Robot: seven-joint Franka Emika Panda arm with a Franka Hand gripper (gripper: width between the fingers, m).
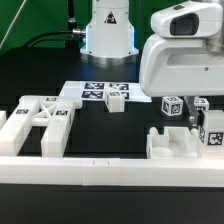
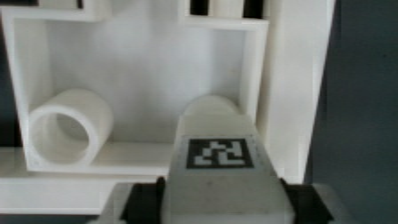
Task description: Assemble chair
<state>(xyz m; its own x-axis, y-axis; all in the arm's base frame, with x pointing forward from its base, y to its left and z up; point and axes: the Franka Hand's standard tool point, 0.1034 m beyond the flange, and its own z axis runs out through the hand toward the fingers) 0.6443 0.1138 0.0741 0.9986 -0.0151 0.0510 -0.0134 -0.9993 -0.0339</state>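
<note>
Beneath the white wrist housing [image 1: 182, 50], at the right of the exterior view, chair parts sit on the black table [image 1: 120, 135]. A notched white block [image 1: 172, 145] lies low in the frame. Small tagged pieces [image 1: 172, 105] show just under and beside the housing. From this view I cannot tell which piece is held.

Wrist view: the gripper [image 2: 222, 198] is clamped on a white post [image 2: 217, 118]. One finger [image 2: 139, 203] presses each flank. The post carries a black-and-white tag [image 2: 222, 153] facing the camera. Behind it lies a walled white frame part [image 2: 294, 90] with a hollow round piece [image 2: 68, 125] resting inside. Whether the post touches the frame cannot be told.

Left of the exterior view: a ribbed white part [image 1: 45, 118], well apart from the gripper. Centre: a small tagged block [image 1: 115, 101] against the marker board [image 1: 95, 90]. A long plain rail [image 1: 110, 172] spans the lower frame.
</note>
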